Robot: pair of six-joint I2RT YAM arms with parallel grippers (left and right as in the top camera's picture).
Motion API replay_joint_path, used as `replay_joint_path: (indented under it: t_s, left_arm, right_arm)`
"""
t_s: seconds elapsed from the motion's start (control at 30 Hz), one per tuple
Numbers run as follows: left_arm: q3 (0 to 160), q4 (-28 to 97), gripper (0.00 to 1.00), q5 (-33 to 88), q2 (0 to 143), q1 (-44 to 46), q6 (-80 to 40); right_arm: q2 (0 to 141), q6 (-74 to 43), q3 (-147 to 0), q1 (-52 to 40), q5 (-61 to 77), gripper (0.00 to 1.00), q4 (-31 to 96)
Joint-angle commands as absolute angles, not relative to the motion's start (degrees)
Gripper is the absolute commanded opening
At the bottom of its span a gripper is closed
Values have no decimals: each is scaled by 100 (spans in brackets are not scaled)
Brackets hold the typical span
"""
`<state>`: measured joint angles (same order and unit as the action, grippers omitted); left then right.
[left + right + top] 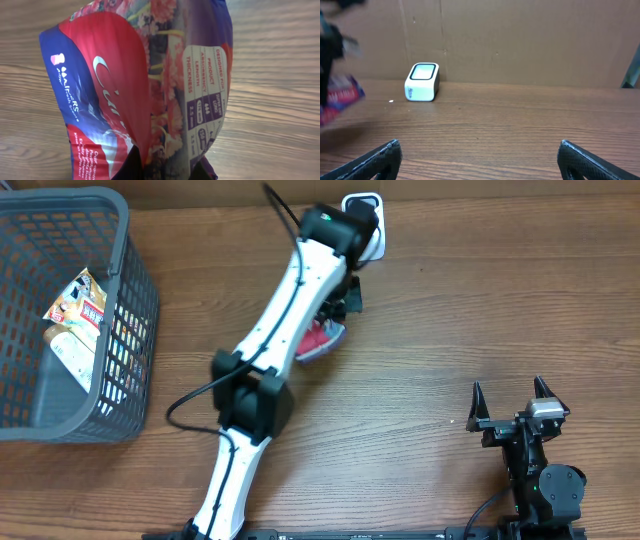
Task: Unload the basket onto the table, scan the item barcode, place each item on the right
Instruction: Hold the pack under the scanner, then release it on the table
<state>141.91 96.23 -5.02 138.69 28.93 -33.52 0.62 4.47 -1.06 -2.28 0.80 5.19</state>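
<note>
Near the far edge of the table: the left gripper (343, 305) hung close to the white scanner (362, 210).
Left gripper: it was pinched shut on a red and purple packet (150, 85).
Where the packet was: it was up off the table (470, 300), just in front of the scanner and a little to the side.
Packet feel: it looked soft and crinkly, so it would likely bend and flop.
Barcode: none of the views showed it. Only the printed words and flowers showed.
Step in hand: I think it was letting the packet drop to the table to grip it anew.
How to scan it well after that: turn the packet so the barcode faces the window. Hold it flat and steady, close but not bumping. Go slowly, because a crease could hide the lines.
What could go wrong: the loose end could droop and cover the barcode, or the packet could slip.
Right gripper (508, 398): its fingers were spread apart and held nothing. It was held up on its own side, well apart from the scanner.
Other things: a gray basket (130, 300) stood far to the left with snack packs (80, 305) inside. A cardboard wall (520, 40) stood behind the scanner.
In the way: nothing lay between the packet and the scanner.
</note>
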Motion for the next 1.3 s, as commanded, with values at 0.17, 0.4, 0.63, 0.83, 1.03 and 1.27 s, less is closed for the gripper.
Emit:
replay_joint_path:
  t_s: [0.17, 0.4, 0.63, 0.83, 1.03, 1.27]
  left_arm:
    - [14276, 9684, 73, 244, 14217, 2882, -2670]
    - [14481, 9655, 36, 447, 13528, 2512, -2869]
    - [14125, 9489, 4, 434, 13474, 2436, -3013]
    - [12949, 8541, 4, 432, 13478, 2722, -3234]
    - [11970, 7819, 4, 432, 13478, 2812, -3328]
    - [12569, 8224, 4, 808, 13454, 2718, -3164]
  right_arm:
    - [16, 456, -47, -220, 23, 100, 484]
    - [16, 456, -47, -217, 23, 100, 486]
    - [16, 456, -47, -217, 23, 100, 484]
    - [16, 454, -47, -217, 23, 100, 484]
    - [16, 454, -47, -220, 23, 100, 486]
    - [16, 454, -47, -217, 23, 100, 486]
